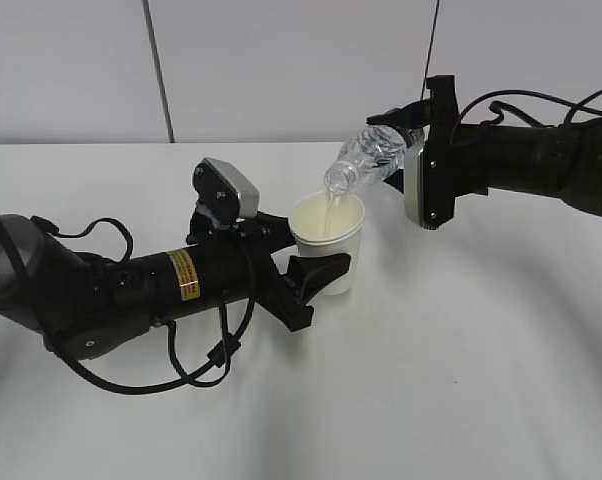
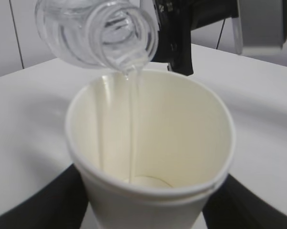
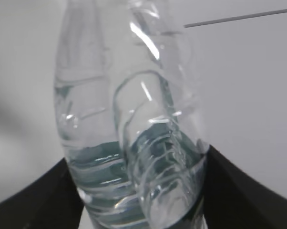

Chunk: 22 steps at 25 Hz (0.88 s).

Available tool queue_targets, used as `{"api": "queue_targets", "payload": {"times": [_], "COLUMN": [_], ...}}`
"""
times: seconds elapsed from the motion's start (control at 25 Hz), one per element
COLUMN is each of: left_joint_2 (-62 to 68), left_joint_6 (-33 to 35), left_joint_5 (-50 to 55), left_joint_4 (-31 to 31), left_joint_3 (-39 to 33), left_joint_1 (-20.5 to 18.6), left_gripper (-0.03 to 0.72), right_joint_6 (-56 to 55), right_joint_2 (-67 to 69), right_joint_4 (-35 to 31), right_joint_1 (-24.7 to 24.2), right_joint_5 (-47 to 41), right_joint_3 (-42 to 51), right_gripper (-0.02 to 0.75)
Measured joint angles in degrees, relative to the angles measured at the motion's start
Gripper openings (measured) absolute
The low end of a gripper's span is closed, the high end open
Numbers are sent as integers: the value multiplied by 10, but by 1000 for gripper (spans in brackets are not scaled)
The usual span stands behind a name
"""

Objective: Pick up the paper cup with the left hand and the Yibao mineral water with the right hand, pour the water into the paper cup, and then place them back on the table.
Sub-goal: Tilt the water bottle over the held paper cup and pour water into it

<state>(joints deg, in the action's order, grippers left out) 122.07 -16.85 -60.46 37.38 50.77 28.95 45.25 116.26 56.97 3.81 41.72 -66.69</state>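
My left gripper (image 1: 319,272) is shut on the white paper cup (image 1: 328,238) and holds it upright just above the table (image 1: 461,360). My right gripper (image 1: 409,128) is shut on the clear Yibao bottle (image 1: 366,158), which is tilted with its neck down-left over the cup's rim. A thin stream of water (image 1: 329,205) runs into the cup. In the left wrist view the bottle mouth (image 2: 110,36) is above the cup (image 2: 181,138), the water (image 2: 132,119) falls inside, and black fingers (image 2: 34,207) flank the cup. In the right wrist view black fingers (image 3: 243,191) clamp the bottle (image 3: 134,119).
The left arm's black cables (image 1: 181,372) loop onto the table at the front left. A grey wall with a dark vertical seam (image 1: 159,70) stands behind the table. The right arm (image 1: 541,160) reaches in from the right edge.
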Motion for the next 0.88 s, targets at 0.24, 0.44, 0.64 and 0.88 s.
{"api": "queue_targets", "payload": {"times": [0.24, 0.44, 0.64, 0.88], "left_joint_2": [0, 0, 0, 0], "left_joint_6": [0, 0, 0, 0], "left_joint_5": [0, 0, 0, 0], "left_joint_4": [0, -1, -1, -1], "left_joint_3": [0, 0, 0, 0], "left_joint_1": [0, 3, 5, 5], "left_gripper": [433, 433, 433, 433], "right_joint_6": [11, 16, 17, 25], "right_joint_2": [0, 0, 0, 0], "right_joint_4": [0, 0, 0, 0], "right_joint_1": [0, 0, 0, 0], "right_joint_5": [0, 0, 0, 0], "right_joint_3": [0, 0, 0, 0], "right_gripper": [490, 489, 489, 489]}}
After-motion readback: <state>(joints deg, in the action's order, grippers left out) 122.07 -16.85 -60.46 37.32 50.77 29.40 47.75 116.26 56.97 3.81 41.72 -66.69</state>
